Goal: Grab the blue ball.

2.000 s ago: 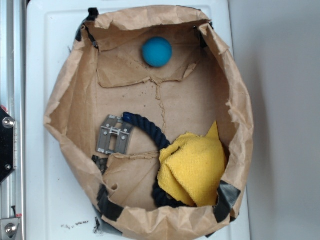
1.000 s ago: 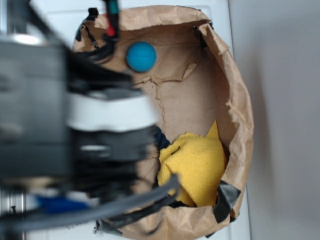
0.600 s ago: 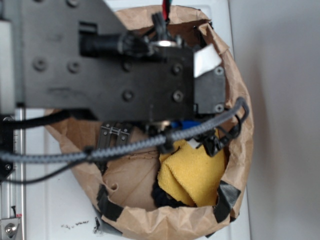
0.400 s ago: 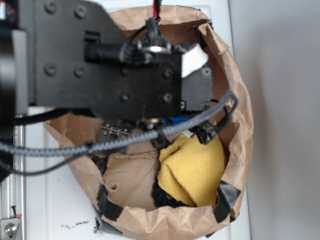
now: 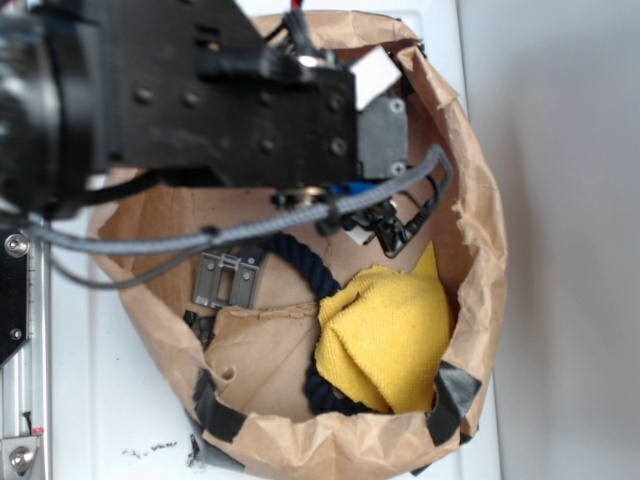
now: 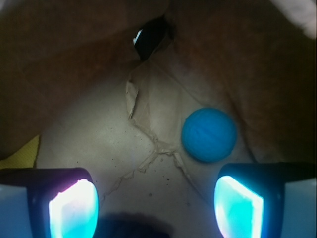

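The blue ball [image 6: 209, 134] lies on the brown paper floor of the bag in the wrist view. It sits just ahead of my right fingertip and right of centre. My gripper [image 6: 156, 208] is open, with lit fingertips [image 6: 73, 208] far apart and only bare paper between them. The ball is outside the gap and touches neither finger. In the exterior view my black arm [image 5: 230, 100] covers the bag's upper part and hides the ball.
A torn brown paper bag [image 5: 480, 230] with raised walls rings the work area on a white table [image 5: 80, 400]. Inside it lie a yellow cloth [image 5: 385, 340], a dark navy rope [image 5: 310, 265] and a metal bracket [image 5: 228, 280]. A metal rail [image 5: 20, 330] runs along the left edge.
My arm came in over the bag and has shifted toward its upper end. The ball, seen rolling slightly left earlier, is now hidden under the arm in the exterior view.
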{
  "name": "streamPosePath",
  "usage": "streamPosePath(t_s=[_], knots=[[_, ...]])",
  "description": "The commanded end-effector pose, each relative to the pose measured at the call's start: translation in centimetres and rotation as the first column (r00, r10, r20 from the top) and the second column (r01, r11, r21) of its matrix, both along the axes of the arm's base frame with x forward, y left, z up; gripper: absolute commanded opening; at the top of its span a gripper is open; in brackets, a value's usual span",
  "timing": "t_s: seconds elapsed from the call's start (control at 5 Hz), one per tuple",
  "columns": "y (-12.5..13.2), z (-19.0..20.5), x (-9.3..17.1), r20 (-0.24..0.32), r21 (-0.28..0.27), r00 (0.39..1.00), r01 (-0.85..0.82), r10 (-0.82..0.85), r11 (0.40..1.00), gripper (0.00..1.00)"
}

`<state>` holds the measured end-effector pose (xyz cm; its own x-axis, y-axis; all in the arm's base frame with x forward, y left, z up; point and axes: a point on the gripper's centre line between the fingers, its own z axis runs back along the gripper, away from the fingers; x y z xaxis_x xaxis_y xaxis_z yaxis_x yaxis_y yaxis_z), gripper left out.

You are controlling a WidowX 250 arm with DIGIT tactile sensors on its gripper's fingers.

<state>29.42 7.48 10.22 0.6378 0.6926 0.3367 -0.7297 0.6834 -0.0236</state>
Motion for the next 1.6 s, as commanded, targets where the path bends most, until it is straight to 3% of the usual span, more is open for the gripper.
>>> streamPosePath(t_s=[0.0,0.6,0.8,1.2,1.4], knots=[[1.6,1.7,-1.3,-0.074,0.048,0.997,-0.010,0.013,0.999,1.00],[1.6,1.7,-1.3,-0.074,0.048,0.997,-0.010,0.013,0.999,1.00],[2.0,1.0,0.3,-0.099,0.010,0.983,-0.152,0.152,0.988,1.00],[2.1,-0.6,-1.2,-0.049,-0.054,0.931,-0.363,0.361,0.930,1.00],[2.7,-0.8,-2.5,0.018,-0.083,0.910,-0.411,0.414,0.908,1.00]])
